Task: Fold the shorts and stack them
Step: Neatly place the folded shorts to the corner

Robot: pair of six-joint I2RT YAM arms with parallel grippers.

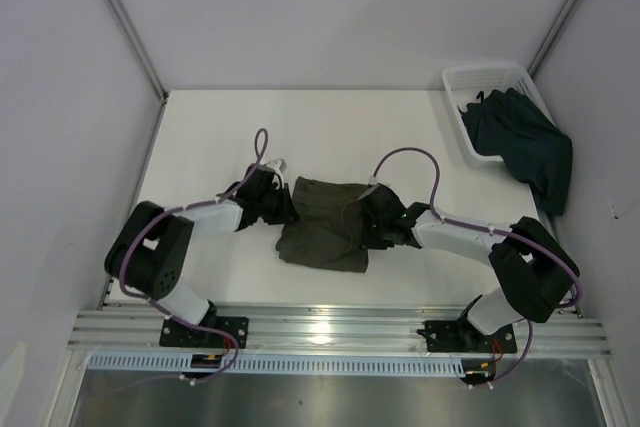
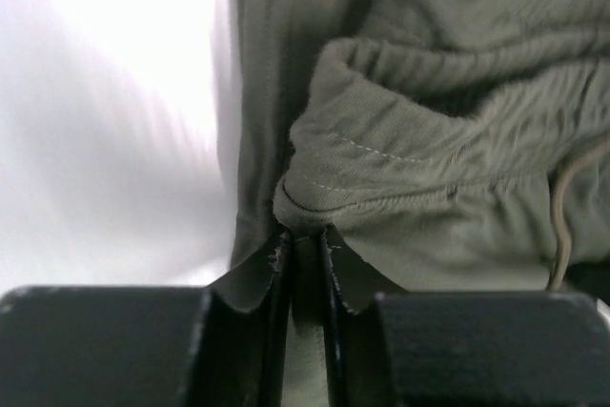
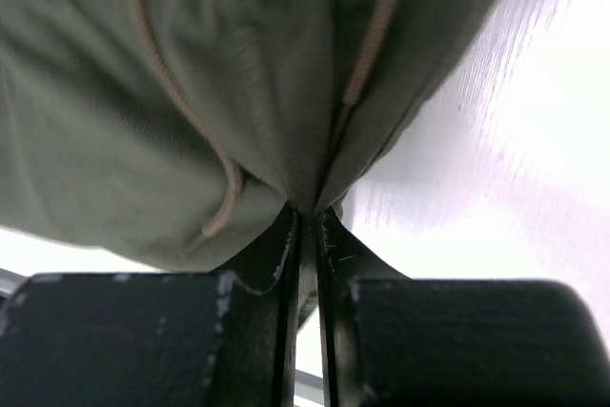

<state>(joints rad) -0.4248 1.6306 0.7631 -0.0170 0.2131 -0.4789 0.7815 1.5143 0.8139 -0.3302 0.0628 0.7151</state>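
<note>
1. Left fingers (image 2: 253,278): almost pressed together, pinching a hemmed fold of the olive shorts (image 2: 448,140). Cloth runs down between the pads.
2. Right fingers (image 3: 267,254): nearly closed, pinching a bunched fold of the same pair beside the drawstring (image 3: 224,178).
3. Top view: the olive shorts (image 1: 325,222) lie rumpled near the middle of the surface (image 1: 350,127), a bit toward 6 o'clock. The left grip is at the garment's 9 o'clock edge, the right grip at its 3 o'clock edge.
4. Fold status, my read: none completed. Outline is uneven and the 6 o'clock part splays. Looks like a two-sided grasp to straighten it or start the first fold.
5. Navy shorts (image 1: 520,142): at the surface's 2 o'clock corner, half in the white basket (image 1: 480,75) and draped over its 4 o'clock rim. Not laid out or folded.
6. Left to do: fold the olive pair, pull out and fold the navy pair, stack them. Early in the task, no stack yet.
</note>
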